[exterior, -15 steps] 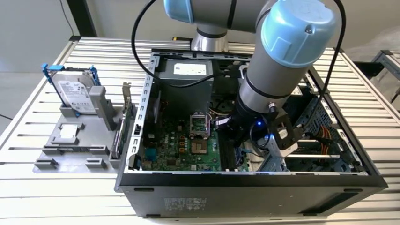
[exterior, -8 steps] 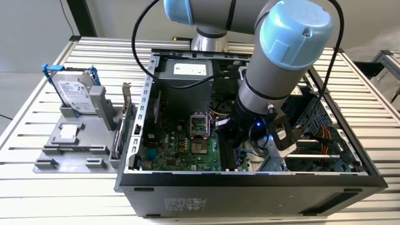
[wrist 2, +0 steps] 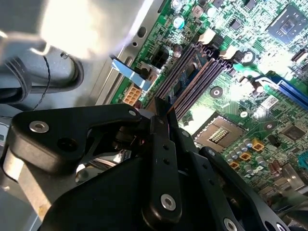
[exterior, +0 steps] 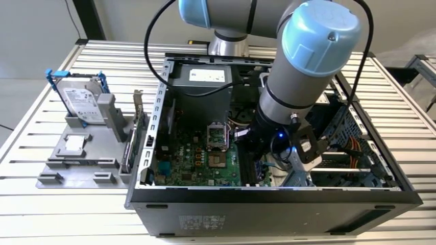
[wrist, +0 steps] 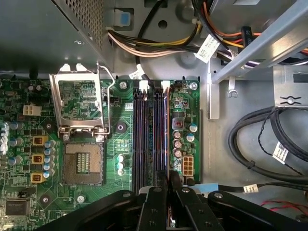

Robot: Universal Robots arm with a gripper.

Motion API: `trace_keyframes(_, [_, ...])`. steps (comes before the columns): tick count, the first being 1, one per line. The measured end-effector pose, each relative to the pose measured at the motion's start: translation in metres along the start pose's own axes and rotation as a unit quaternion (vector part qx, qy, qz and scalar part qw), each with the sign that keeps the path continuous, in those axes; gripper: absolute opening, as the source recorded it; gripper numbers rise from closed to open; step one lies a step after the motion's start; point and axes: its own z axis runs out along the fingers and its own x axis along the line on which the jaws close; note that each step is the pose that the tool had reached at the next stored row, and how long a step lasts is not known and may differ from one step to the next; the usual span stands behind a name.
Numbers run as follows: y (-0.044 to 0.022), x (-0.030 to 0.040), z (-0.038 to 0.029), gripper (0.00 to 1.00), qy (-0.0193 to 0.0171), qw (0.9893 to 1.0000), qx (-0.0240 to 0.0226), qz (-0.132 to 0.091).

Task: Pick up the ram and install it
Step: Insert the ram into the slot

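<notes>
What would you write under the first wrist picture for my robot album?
The gripper reaches down over the memory slots on the green motherboard, beside the open processor socket.

First wrist view, looking down into an open computer case. The green motherboard (wrist: 125, 139) lies flat. An empty processor socket (wrist: 83, 163) sits at 8 o'clock of centre, its metal retention frame (wrist: 80, 98) hinged open at 10 o'clock. The memory slots (wrist: 150, 137) run parallel just right of centre, with white latches at their far ends. The gripper (wrist: 169, 185), at 6 o'clock, stands over the near end of the slots, fingers close together. Bundled cables (wrist: 159, 45) cross at 12 o'clock; black cables (wrist: 262, 139) loop at 3 o'clock.
</notes>
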Motion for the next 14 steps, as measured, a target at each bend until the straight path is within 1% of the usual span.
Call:
trace_keyframes(4, [0.0009, -0.0005, 0.0002, 0.00, 0.0001, 1.0000, 0.0000, 0.000])
trace_keyframes(8, [0.0014, -0.0029, 0.0007, 0.00, 0.0001, 1.0000, 0.0002, 0.000])
trace_keyframes(14, [0.0009, -0.0030, 0.0015, 0.00, 0.0002, 1.0000, 0.0001, -0.001])
